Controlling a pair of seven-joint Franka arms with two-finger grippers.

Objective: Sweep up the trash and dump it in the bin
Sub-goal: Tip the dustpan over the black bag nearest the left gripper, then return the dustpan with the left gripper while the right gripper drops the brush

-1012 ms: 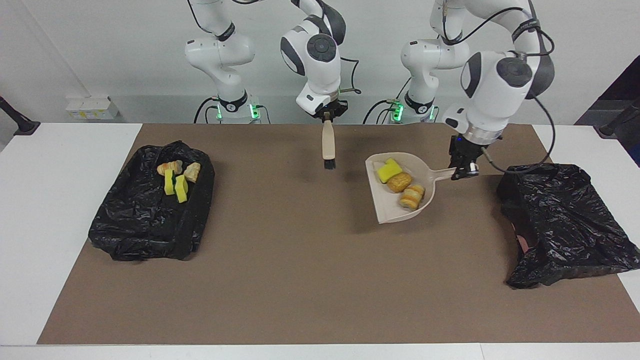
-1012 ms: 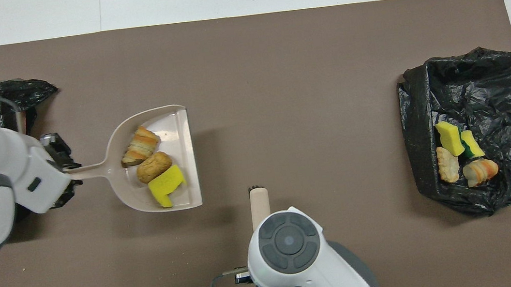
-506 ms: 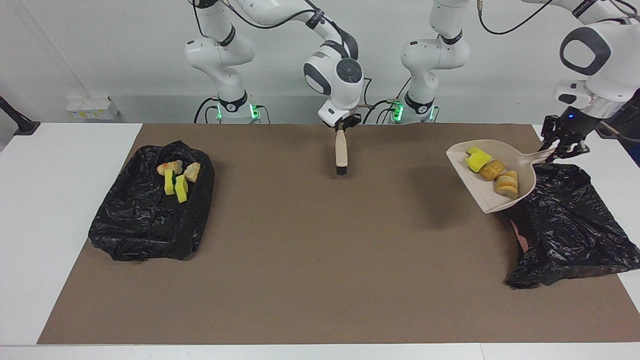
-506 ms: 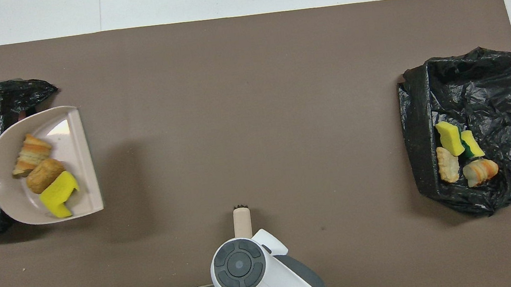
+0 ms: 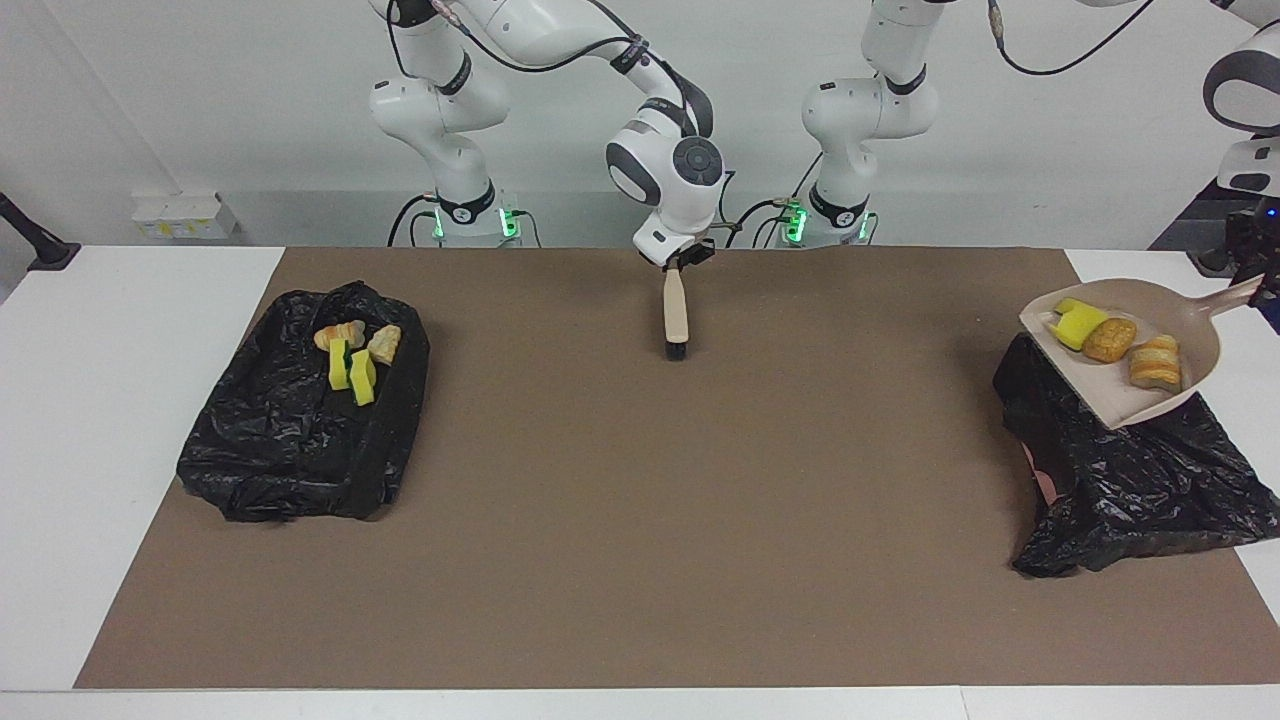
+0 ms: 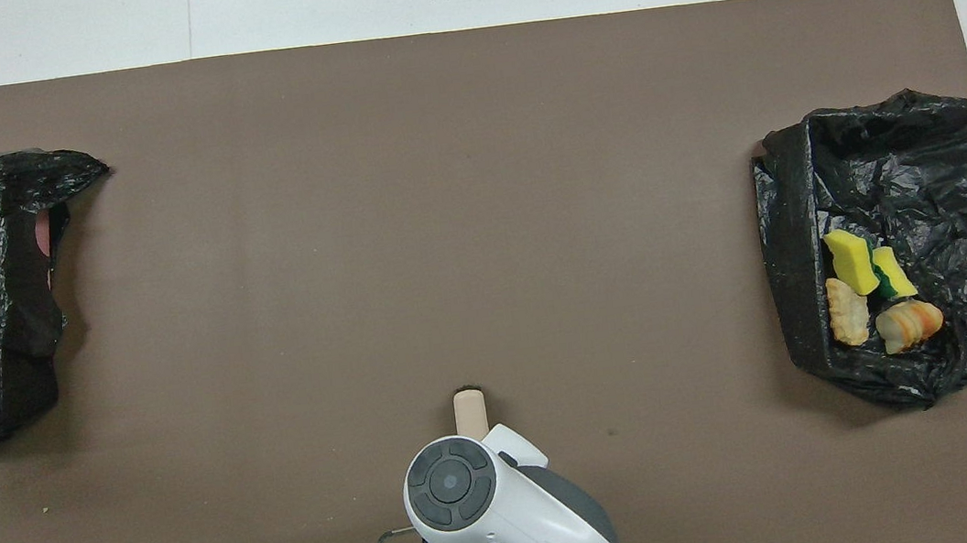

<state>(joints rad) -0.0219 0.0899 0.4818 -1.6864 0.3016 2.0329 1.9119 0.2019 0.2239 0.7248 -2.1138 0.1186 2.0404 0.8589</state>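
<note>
Brown mat [image 5: 640,500] across mid-frame, black-lined bin [image 5: 300,420] at facing view's left holding four trash lumps [image 5: 355,360], second black-lined bin [image 5: 1130,480] at right. Beige dustpan [image 5: 1190,345] raised over that right-hand bin, carrying three trash pieces [image 5: 1115,340]; handle running off to left gripper [image 5: 1262,278] at the right edge, clamped on it. Top centre, right gripper [image 5: 680,262] closed on brush [image 5: 676,310], bristles down by the mat.

dustpan [image 5: 1150,400]: held over the bin bag [image 5: 1130,470] at the left arm's end | three lumps [image 5: 1112,342]: carried in the dustpan | four lumps [image 5: 356,356]: contained in the second bin bag [image 5: 290,440] at the right arm's end | brush [image 5: 676,310]: hung over the mat [image 5: 640,520] between the bags
</note>
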